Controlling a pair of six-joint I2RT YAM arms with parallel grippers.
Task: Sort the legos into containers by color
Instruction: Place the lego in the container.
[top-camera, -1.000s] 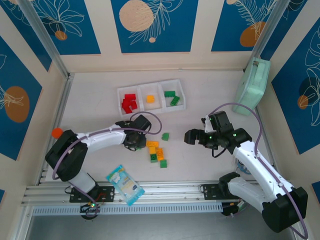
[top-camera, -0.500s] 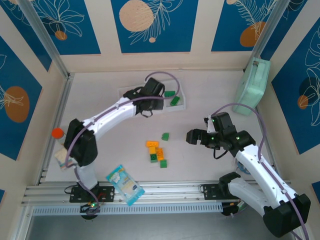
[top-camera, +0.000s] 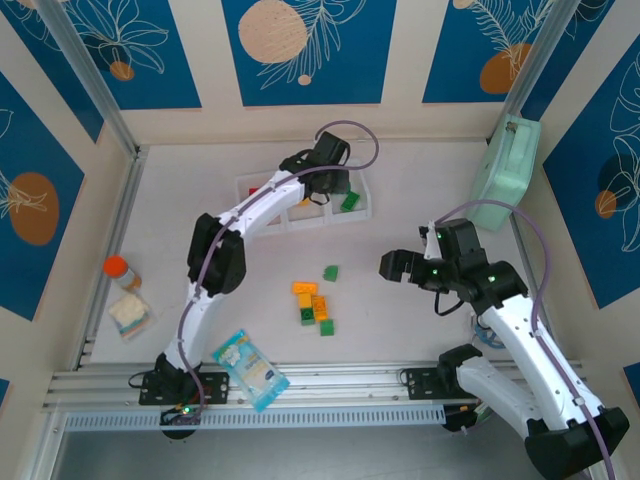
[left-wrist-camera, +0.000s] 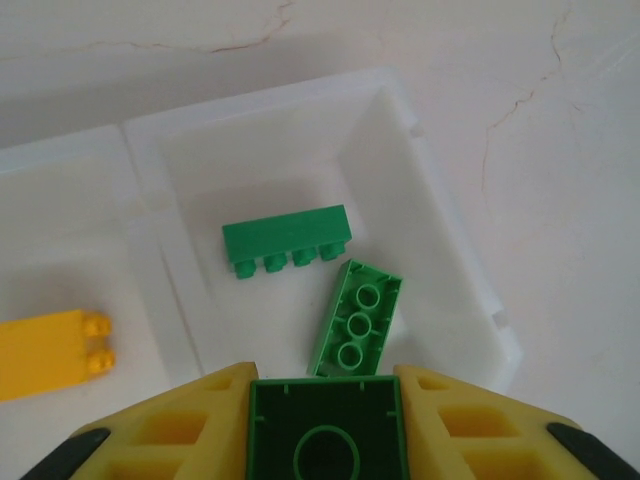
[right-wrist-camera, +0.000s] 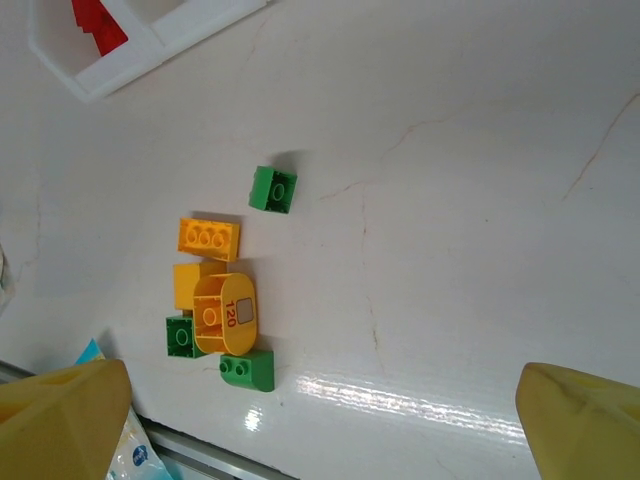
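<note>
Clearly, yellow rounded lego (right-wrist-camera: 226, 313) reads "120".

Left arm stretched far; left gripper (left-wrist-camera: 322, 395) clamps a green brick (left-wrist-camera: 322, 442). Right arm bent; right gripper (top-camera: 389, 268) fingers spread wide.

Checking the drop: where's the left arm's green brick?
In the left wrist view, the green brick sits clamped in the left gripper, above the tray's right-end compartment with two green bricks.

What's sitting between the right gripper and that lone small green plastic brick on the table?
Nothing. In the top view the white tabletop is bare from the right gripper to the lone green brick.
</note>
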